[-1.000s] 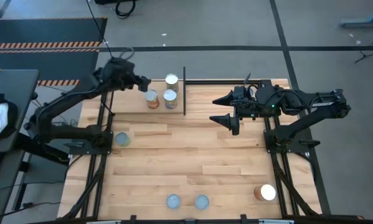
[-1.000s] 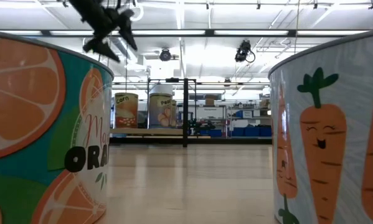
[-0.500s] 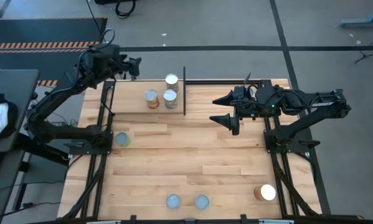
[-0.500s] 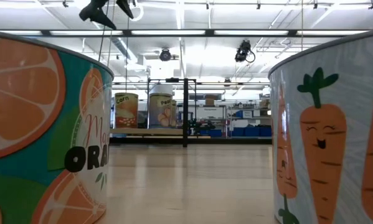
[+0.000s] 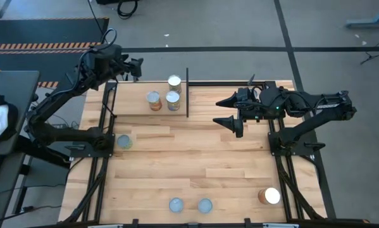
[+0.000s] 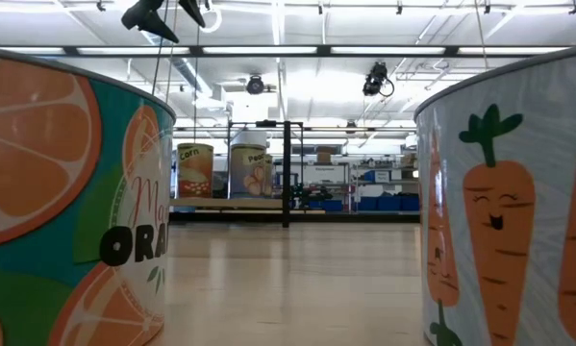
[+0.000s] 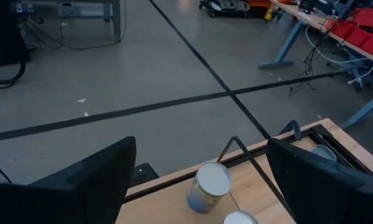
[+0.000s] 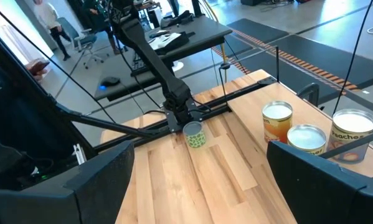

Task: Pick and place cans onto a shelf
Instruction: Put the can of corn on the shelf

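Observation:
Three cans (image 5: 154, 100) (image 5: 173, 100) (image 5: 174, 82) stand upright on the shelf (image 5: 129, 104), a light board with black rods at the table's far left. The left wrist view shows more than one of them (image 7: 210, 185). The right wrist view shows all three (image 8: 277, 118). My left gripper (image 5: 135, 66) hangs open, raised beyond the shelf's far left corner, with nothing between its fingers; it shows at the top of the low view (image 6: 167, 12). My right gripper (image 5: 227, 111) hovers open above the table's middle right, also holding nothing.
More cans stand on the table: one by the left arm's base (image 5: 124, 141), two at the near edge (image 5: 176, 204) (image 5: 205, 204), one at the near right (image 5: 269, 196). The two near-edge cans (image 6: 66, 192) (image 6: 509, 202) fill the low view's sides. Bare wood (image 5: 195, 158) lies between.
My left gripper has risen and drawn back from beside the cans on the shelf toward the table's far left corner, tipping more level, fingers still apart. The cans stand as before. In the last half second nothing has moved.

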